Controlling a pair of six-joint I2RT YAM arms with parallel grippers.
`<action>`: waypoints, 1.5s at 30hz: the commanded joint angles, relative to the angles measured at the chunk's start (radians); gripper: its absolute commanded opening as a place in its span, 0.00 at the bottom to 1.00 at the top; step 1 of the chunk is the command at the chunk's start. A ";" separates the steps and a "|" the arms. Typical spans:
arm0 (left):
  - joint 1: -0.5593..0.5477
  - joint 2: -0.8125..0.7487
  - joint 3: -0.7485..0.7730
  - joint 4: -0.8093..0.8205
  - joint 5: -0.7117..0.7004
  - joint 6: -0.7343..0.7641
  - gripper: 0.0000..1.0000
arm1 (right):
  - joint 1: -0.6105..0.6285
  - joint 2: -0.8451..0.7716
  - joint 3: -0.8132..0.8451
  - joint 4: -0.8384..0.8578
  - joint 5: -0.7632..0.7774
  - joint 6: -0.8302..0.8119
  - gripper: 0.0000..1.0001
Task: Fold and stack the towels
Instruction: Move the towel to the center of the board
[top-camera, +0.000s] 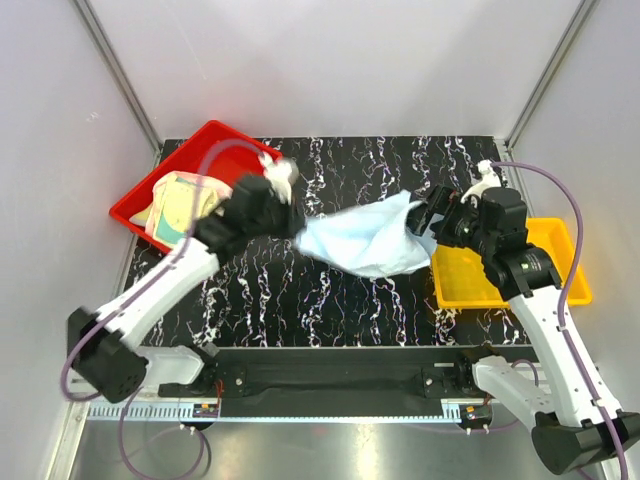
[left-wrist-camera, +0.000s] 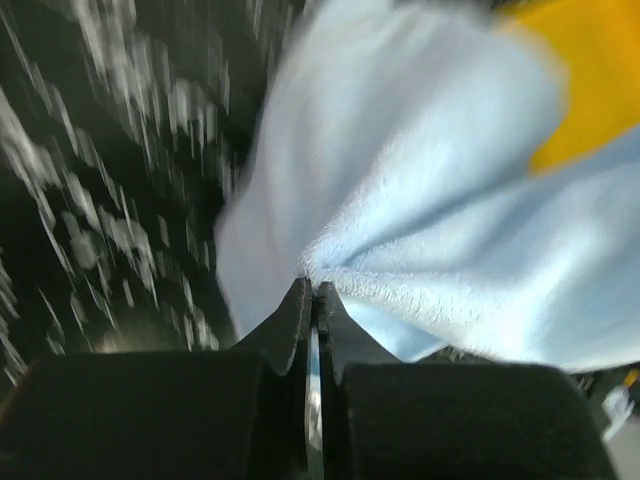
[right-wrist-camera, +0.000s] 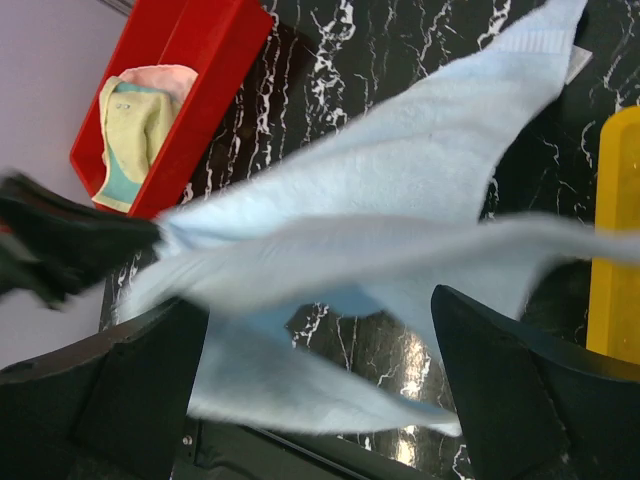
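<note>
Top: pale blue towel (top-camera: 365, 238) hangs over the table (top-camera: 330, 300) between the arms. Left gripper (top-camera: 292, 220) pinches its left corner; right gripper (top-camera: 432, 215) sits at its right edge, fingertips hidden by cloth. Other towels (top-camera: 180, 205) lie in red tray (top-camera: 222, 138). Left wrist: blurred, jaws clamped on corner. Right wrist: jaws wide, towel stretched across them, contact unclear.

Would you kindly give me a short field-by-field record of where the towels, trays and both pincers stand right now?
pale blue towel: spread between the two arms over the table
left pincer: shut on one corner of it
right pincer: open, the towel between its fingers, not gripped
red tray: far left, holds the other towels, yellow-green, teal and pink
yellow tray: right side, beside the right arm
</note>
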 joint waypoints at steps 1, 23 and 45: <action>-0.006 -0.053 -0.218 0.046 -0.028 -0.150 0.00 | 0.006 -0.011 -0.061 -0.020 0.032 0.029 0.98; -0.004 -0.056 -0.376 -0.070 -0.184 -0.263 0.06 | 0.000 0.904 0.291 0.212 0.114 -0.172 0.48; -0.004 -0.065 -0.384 -0.072 -0.157 -0.246 0.04 | -0.080 1.246 0.499 0.275 -0.023 -0.191 0.53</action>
